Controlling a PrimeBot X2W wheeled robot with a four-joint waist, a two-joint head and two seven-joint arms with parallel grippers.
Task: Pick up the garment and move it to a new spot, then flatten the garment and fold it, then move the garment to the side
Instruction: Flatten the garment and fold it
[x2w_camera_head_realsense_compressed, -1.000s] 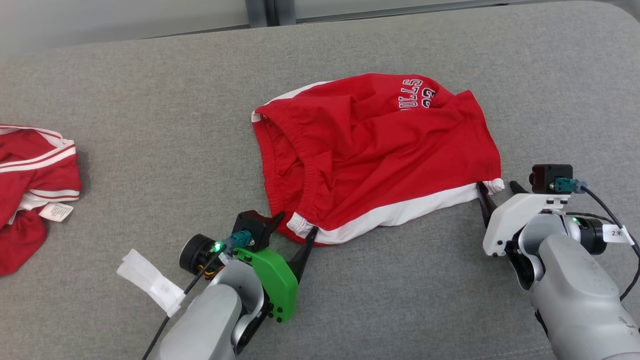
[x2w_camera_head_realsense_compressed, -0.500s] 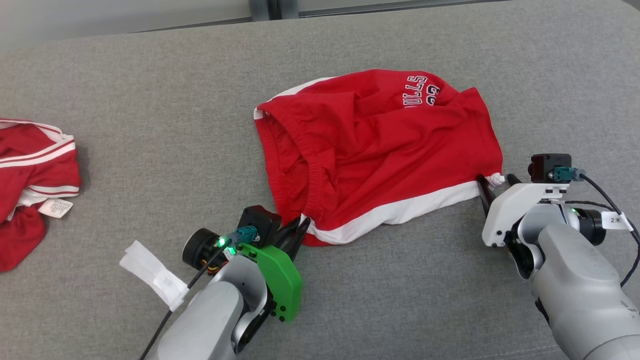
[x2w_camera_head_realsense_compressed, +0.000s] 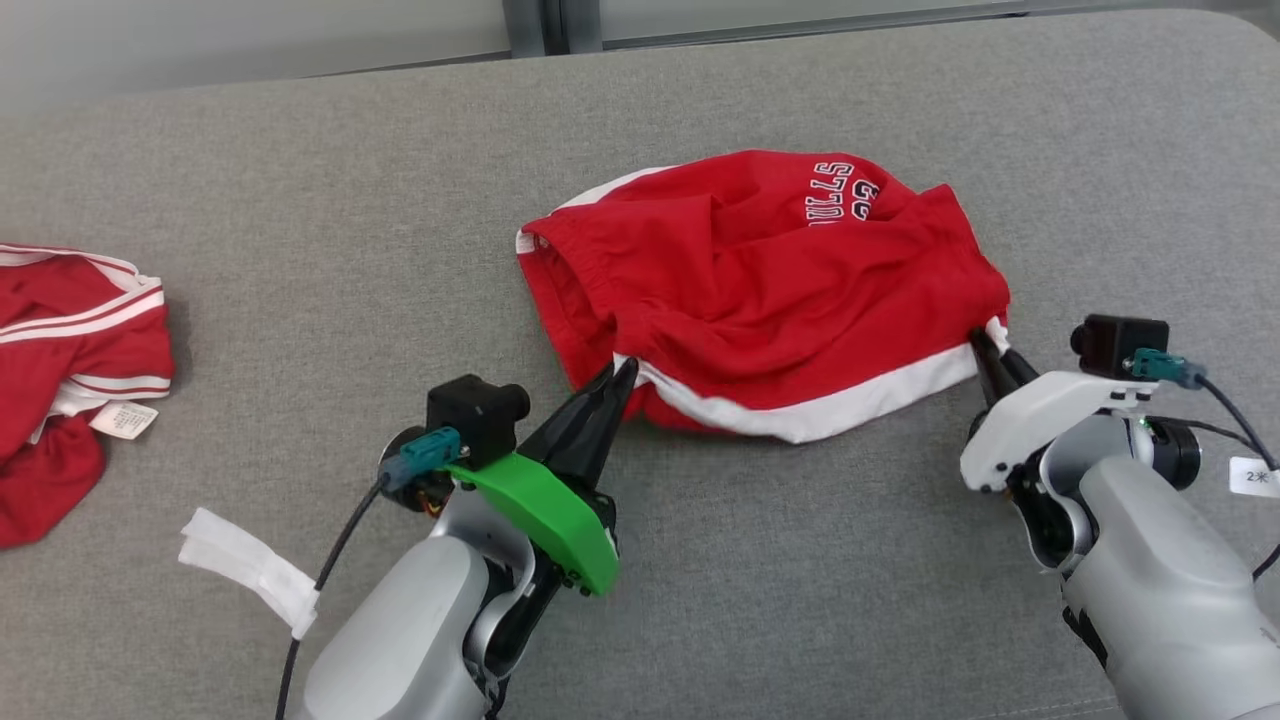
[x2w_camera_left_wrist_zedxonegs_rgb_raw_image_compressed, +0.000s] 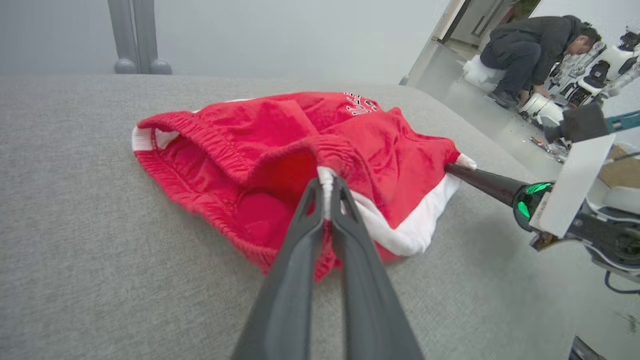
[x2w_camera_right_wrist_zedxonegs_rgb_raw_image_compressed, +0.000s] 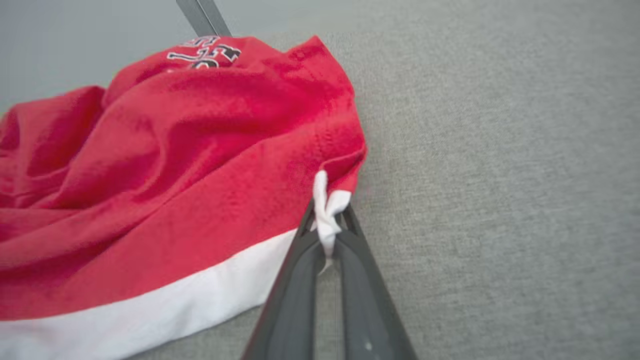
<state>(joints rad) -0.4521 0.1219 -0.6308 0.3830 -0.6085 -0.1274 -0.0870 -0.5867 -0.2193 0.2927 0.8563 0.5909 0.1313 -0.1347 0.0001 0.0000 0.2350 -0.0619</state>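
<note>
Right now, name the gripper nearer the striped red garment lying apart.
Left. The left gripper grips the shorts at a corner nearer the striped garment; the right gripper grips their far corner.

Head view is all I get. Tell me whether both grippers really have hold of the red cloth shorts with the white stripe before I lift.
Observer: In the left wrist view, the left gripper is shut, with the white stripe end of the red cloth shorts pinched between its tips.
Operator: Now check the right one.
Observer: In the right wrist view, the right gripper is shut on a small white bunch at the corner of the shorts. Only a little cloth sits between its fingers.
</note>
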